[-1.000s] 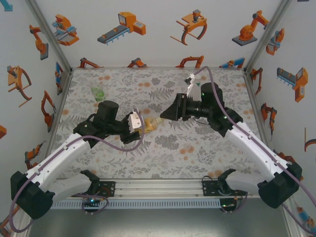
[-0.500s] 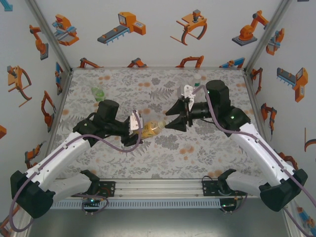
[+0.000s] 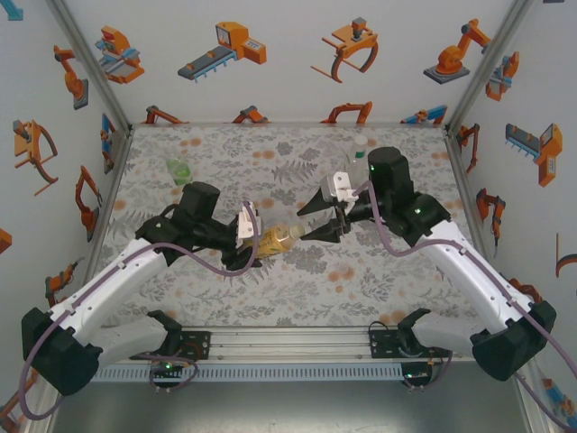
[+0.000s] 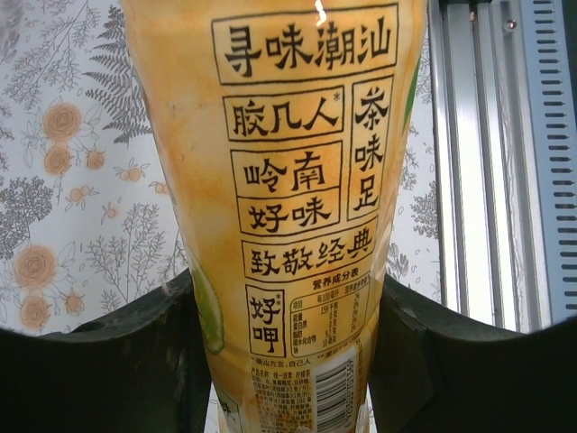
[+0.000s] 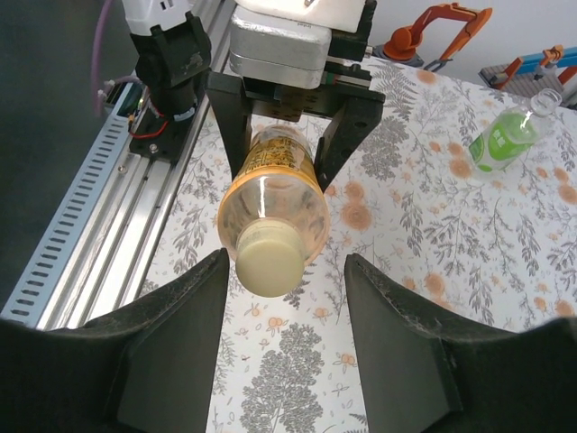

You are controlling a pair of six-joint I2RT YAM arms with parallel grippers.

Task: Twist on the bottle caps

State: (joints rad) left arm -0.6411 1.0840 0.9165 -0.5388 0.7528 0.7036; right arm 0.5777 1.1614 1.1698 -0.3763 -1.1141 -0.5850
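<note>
Amber bottle [image 3: 284, 237]: pinched at label in left gripper [image 5: 283, 170]; likely light, slick, crushable. Cap [image 5: 268, 263]: best gripped at rim; flanked by spread right gripper [image 5: 284, 271].

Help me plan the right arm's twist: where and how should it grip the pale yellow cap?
Best take the pale yellow cap by its round side wall, straight along its axis, one finger each side: the left gripper holds the amber bottle sideways, cap end facing the right gripper.
</note>
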